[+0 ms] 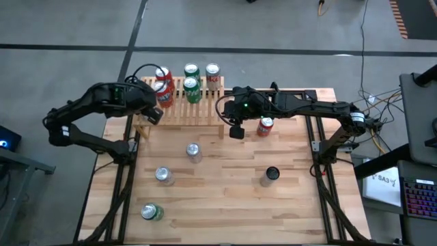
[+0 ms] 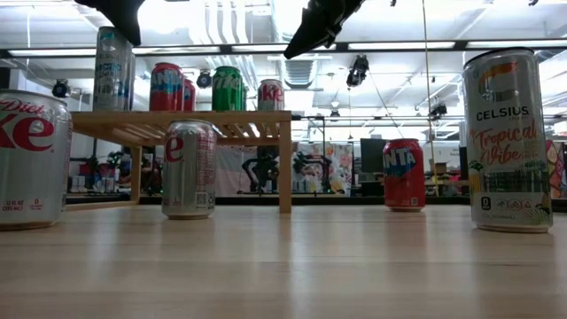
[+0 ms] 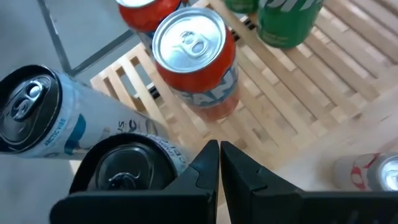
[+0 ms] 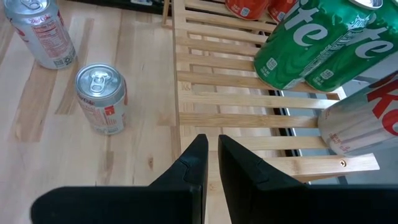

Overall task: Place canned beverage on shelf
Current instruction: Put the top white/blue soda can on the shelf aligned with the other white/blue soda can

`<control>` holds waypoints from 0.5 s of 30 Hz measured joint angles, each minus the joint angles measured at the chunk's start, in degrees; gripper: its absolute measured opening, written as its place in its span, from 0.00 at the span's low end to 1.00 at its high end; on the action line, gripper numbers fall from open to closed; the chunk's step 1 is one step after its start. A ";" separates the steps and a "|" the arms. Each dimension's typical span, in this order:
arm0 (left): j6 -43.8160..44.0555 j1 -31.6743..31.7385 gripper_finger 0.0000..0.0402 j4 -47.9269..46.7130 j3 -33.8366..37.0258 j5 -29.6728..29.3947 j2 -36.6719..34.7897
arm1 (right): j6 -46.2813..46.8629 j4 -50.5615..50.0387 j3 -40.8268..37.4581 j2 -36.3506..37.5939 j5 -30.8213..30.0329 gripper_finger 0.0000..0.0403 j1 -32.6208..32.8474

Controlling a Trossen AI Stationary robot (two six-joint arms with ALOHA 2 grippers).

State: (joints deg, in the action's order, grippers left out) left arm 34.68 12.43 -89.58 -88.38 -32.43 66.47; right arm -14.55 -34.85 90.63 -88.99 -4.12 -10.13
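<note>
A: Where is the shelf (image 1: 181,109)?
B: In the upper middle of the high view, at the table's (image 1: 225,205) far edge; on its slats stand two red cans (image 1: 163,85) at the left, two green cans (image 1: 192,80) in the middle, and a silver Coke can (image 1: 213,75) at the right.
A: And the claws?
B: The left gripper (image 1: 153,115) hangs over the shelf's left front corner, its fingers pressed together, holding nothing; the right gripper (image 1: 237,130) hangs just beside the shelf's right end, also pressed together and empty.
A: What stands loose on the table?
B: A red Fanta can (image 1: 265,126) just right of the right gripper; lower, a silver can (image 1: 194,152), another silver can (image 1: 163,175), a green-sided can (image 1: 151,212) at lower left, and a black-topped can (image 1: 270,175) at the right.
</note>
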 joint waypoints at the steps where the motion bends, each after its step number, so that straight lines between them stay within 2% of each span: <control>1: 0.21 0.00 0.00 -0.27 0.00 -0.01 0.20 | 0.00 0.00 0.00 -0.02 0.00 0.07 0.00; 15: 0.37 0.00 0.00 -0.44 0.00 1.55 -0.25 | 0.34 -0.02 0.00 -0.02 0.00 0.07 -0.01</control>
State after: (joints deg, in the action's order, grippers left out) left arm 35.05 12.43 -90.02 -88.38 -30.88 66.22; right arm -14.21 -34.87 90.63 -89.01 -4.12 -10.15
